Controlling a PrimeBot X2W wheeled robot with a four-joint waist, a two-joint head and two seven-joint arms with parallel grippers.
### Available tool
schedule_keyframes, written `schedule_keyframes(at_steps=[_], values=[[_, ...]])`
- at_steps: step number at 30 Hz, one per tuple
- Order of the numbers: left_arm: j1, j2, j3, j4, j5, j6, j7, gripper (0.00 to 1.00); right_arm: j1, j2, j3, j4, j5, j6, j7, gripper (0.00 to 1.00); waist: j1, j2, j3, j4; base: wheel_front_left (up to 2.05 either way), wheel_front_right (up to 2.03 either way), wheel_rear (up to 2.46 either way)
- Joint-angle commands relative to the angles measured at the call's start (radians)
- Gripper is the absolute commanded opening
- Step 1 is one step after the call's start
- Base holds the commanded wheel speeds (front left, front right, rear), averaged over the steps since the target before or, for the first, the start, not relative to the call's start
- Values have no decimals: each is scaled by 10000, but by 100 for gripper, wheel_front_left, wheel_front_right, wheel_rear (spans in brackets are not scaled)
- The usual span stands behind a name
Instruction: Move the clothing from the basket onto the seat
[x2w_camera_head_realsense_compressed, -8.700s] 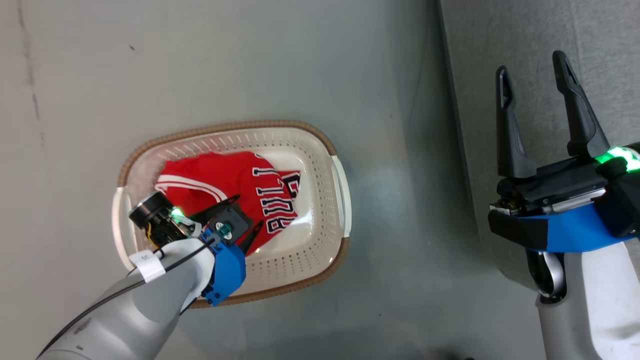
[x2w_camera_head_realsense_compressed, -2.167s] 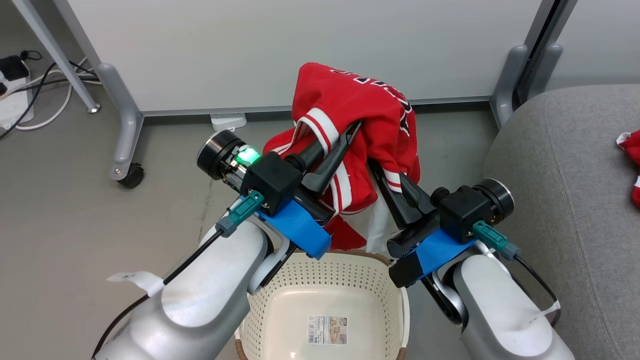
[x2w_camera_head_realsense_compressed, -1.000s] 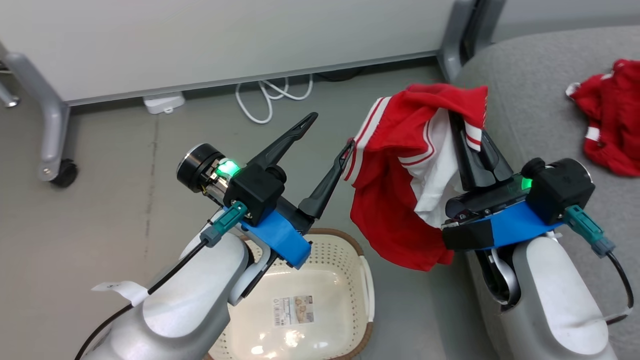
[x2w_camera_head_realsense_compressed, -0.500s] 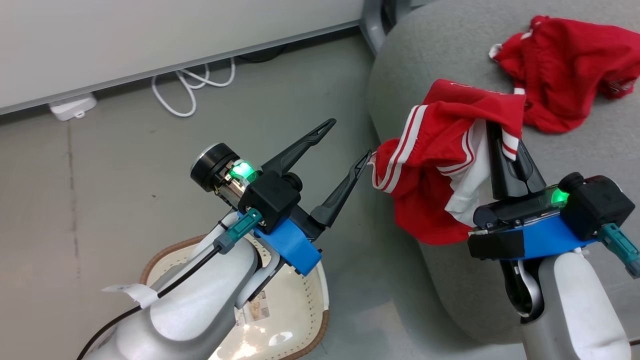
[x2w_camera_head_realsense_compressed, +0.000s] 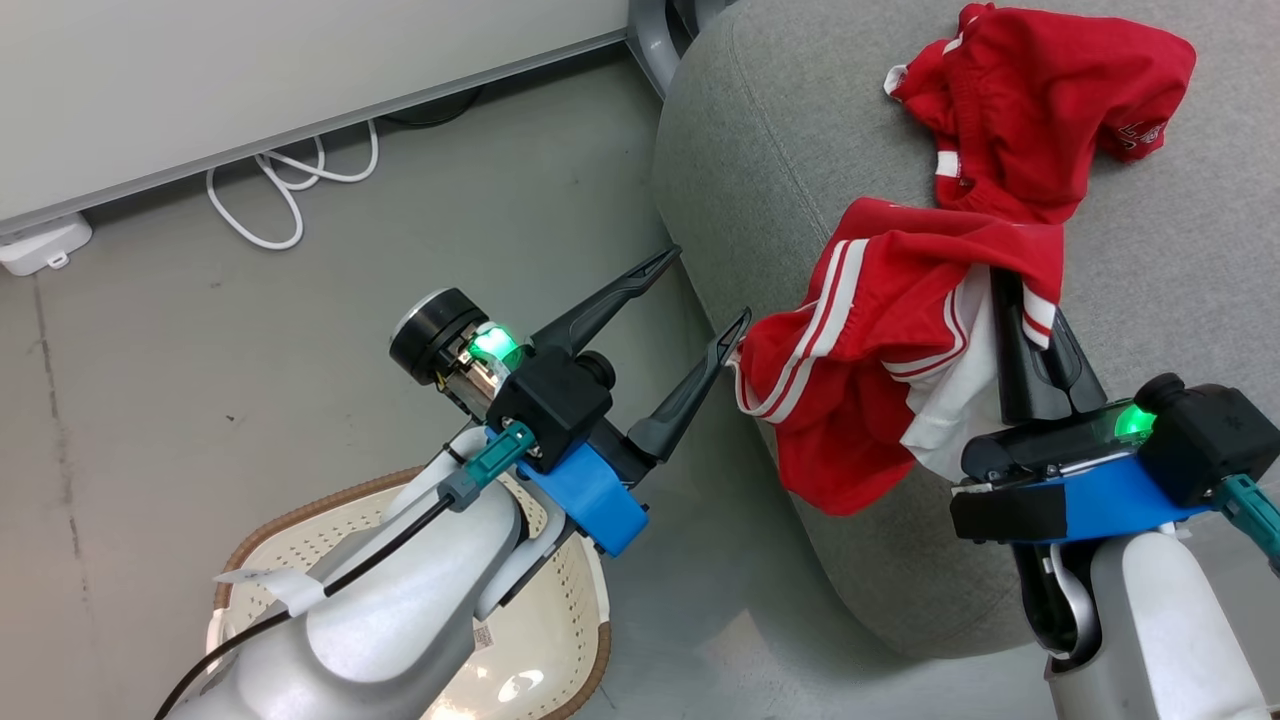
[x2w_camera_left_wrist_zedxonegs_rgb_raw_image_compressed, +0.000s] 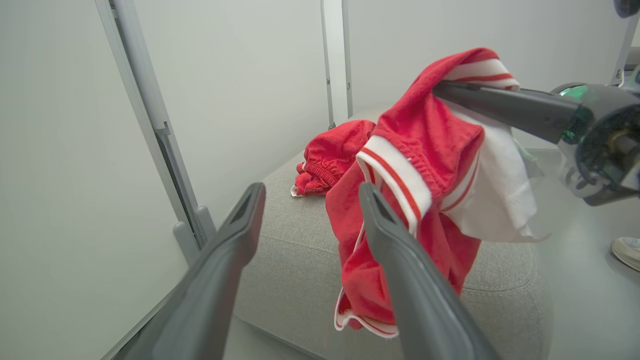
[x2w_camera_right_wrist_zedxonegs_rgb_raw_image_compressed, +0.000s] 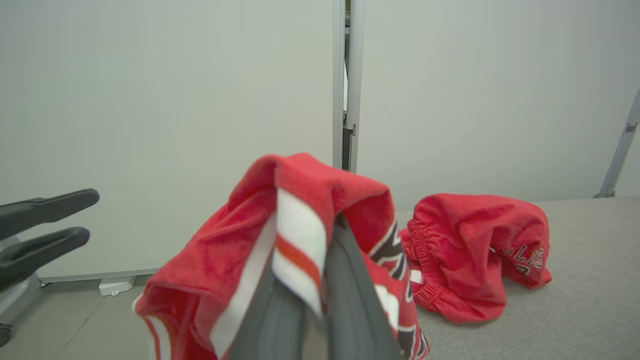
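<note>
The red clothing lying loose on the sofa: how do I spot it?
Find the grey sofa, then look at its seat cushion. The crumpled red shorts lie there loose, elastic waistband showing; the red jersey beside them hangs from the right claw.

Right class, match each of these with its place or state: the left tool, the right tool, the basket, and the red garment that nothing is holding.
Column one:
1 left tool
2 right tool
3 basket
4 free garment

Column two:
A lying on the sofa
B open, holding nothing
C on the floor
D shut on the hanging garment

Pairs: 1-B, 2-D, 3-C, 4-A
</note>
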Motion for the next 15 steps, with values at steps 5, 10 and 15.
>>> schedule_keyframes(at_steps=[5,10,15], values=[[-147,43,-19,42,-59,-23,-43,100,74,19,-91,-93,-22,5,-8,0,0,0,1,43,0,0,0],[-230,86,44,-23,-62,82,-58,100,-454,19,-135,-247,-281,5,-8,0,0,0,142,187,0,0,0],[-533,283,154,-222,33,147,28,100,-1742,-117,-521,-451,-592,5,-8,0,0,0,708,327,0,0,0]])
